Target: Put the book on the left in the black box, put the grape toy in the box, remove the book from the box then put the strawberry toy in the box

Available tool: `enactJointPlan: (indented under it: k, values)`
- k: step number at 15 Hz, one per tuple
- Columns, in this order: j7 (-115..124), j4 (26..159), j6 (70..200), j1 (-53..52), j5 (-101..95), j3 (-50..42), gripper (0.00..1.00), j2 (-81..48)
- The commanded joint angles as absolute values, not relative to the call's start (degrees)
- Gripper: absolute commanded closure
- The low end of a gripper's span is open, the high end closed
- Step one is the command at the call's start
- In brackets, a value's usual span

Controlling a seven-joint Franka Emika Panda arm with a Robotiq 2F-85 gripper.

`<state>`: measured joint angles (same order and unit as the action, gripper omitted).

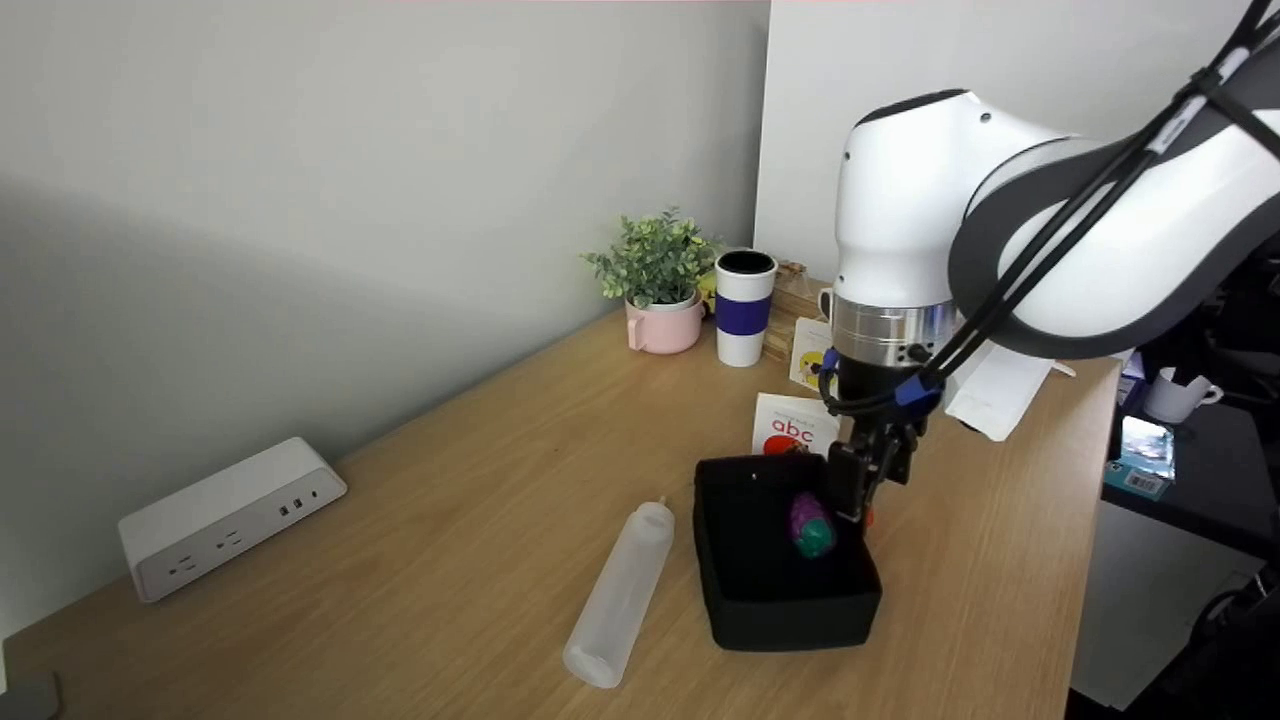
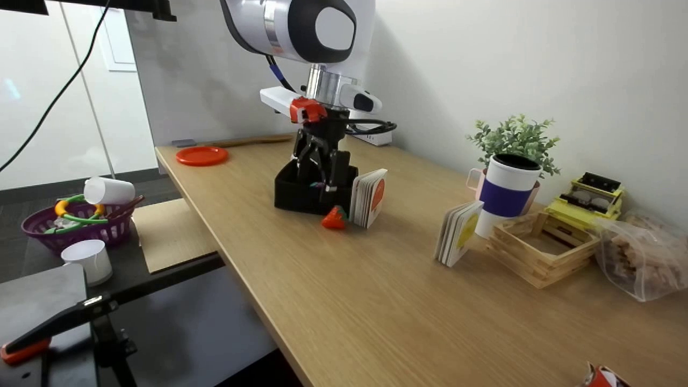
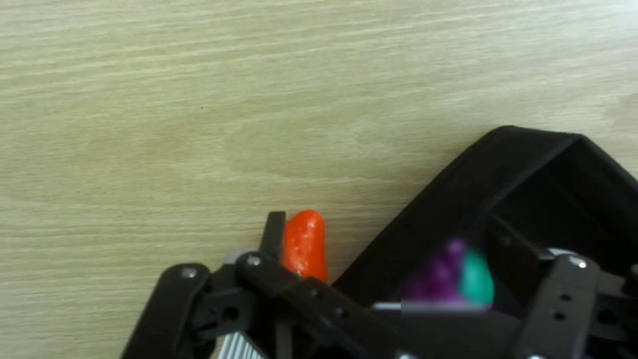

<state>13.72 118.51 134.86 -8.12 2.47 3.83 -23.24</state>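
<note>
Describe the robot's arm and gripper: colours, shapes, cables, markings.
The arm is glossy white with rounded segments and dark bands at the joints. Above the black gripper sits a silver metal collar. The gripper's jointed fingers carry silver screws. Along the arm run black cables with blue wraps and a white label. In an exterior view, a white bar and an orange-red block show near the collar.

Bright, diffuse light fills both exterior views, though the black box (image 1: 795, 622) shows a murky interior. In an exterior view, a soft-edged shadow slants across the wall (image 1: 360, 220) left of the box. In the wrist view, glare pales the table (image 3: 224, 109) above the box; the grape toy (image 3: 446, 281) inside is blurred.
</note>
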Motion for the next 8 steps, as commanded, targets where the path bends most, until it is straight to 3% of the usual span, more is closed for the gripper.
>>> enactJointPlan:
  k: [1,8]
  values:
    - [16.53,119.4,134.26,-10.03,-0.77,2.85,0.0,-20.6]
    - [18.65,123.75,134.12,-9.59,-4.64,2.52,0.0,-15.58]
